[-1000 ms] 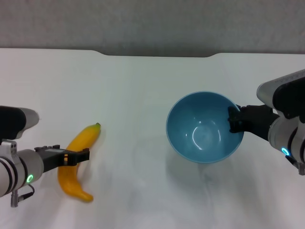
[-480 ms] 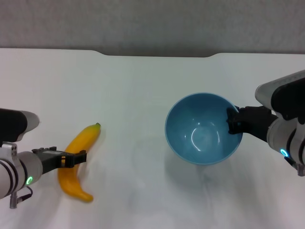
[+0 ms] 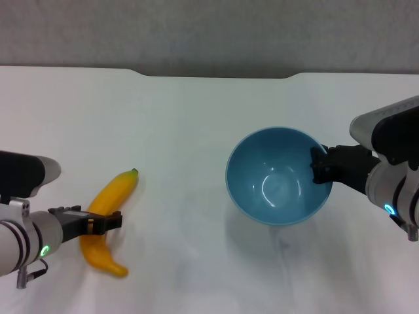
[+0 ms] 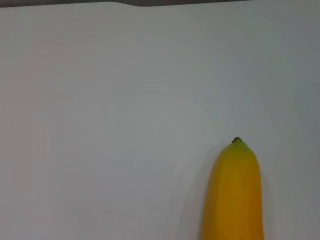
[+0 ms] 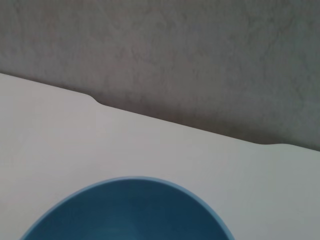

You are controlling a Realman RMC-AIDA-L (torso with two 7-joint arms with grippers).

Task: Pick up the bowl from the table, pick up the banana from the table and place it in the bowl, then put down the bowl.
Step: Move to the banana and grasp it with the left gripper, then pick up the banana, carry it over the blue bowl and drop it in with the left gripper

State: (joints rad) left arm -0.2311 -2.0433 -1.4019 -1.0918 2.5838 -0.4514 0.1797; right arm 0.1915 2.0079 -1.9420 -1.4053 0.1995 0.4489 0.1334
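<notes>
Two pincers busy, right pincer (image 3: 319, 165) gripping bowl (image 3: 278, 175) rim, left pincer (image 3: 110, 221) at banana (image 3: 108, 218)

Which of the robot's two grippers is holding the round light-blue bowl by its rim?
The right gripper, clamped on the glossy light-blue bowl; the left gripper sits at the yellow banana instead.

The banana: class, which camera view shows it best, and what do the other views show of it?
The head view: it shows the banana almost whole on the table, with the left gripper across its middle. The left wrist view shows only its stem end. The right wrist view shows none of it, only the bowl.
</notes>
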